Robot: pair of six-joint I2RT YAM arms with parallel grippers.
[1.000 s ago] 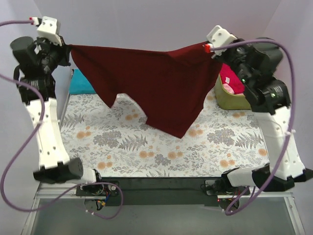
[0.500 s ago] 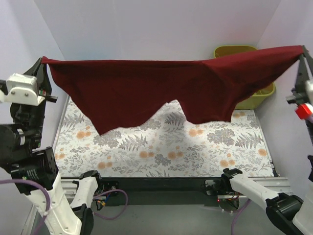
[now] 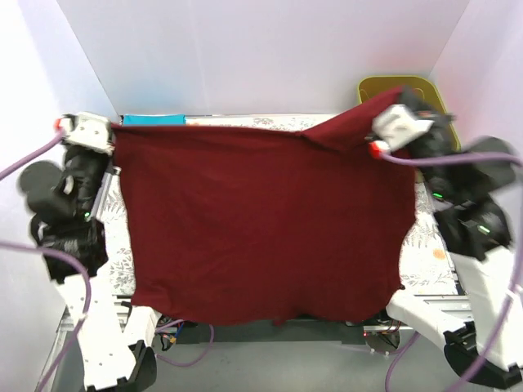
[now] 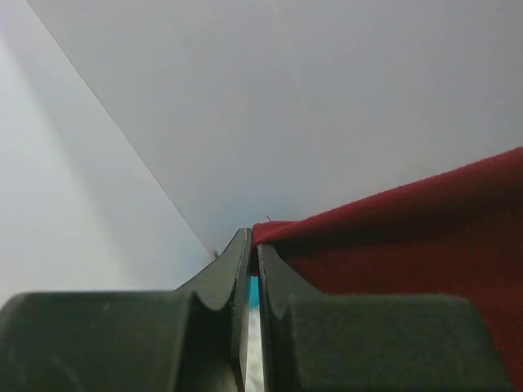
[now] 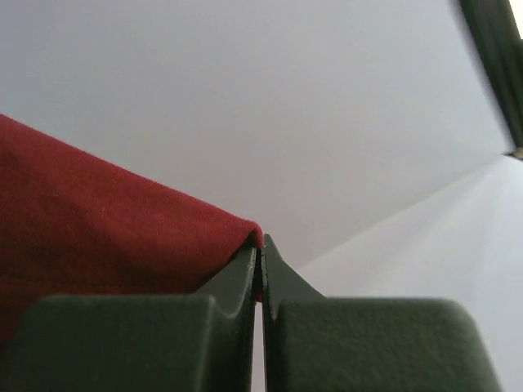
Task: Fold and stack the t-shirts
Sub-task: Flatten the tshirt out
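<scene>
Over the middle of the table, the soft dark maroon cloth t-shirt [image 3: 261, 229] is held spread wide between the two arms, hiding most of the grey-and-orange floral tablecloth [image 3: 423, 238]. The left hand [image 4: 252, 249] is pinched tight on the shirt's upper left corner. The right hand [image 5: 261, 245] is clamped on its upper right corner, near the olive-green plastic tub [image 3: 396, 84], while a strip of teal blue cloth shirt [image 3: 153, 120] shows just behind the top edge at far left.
</scene>
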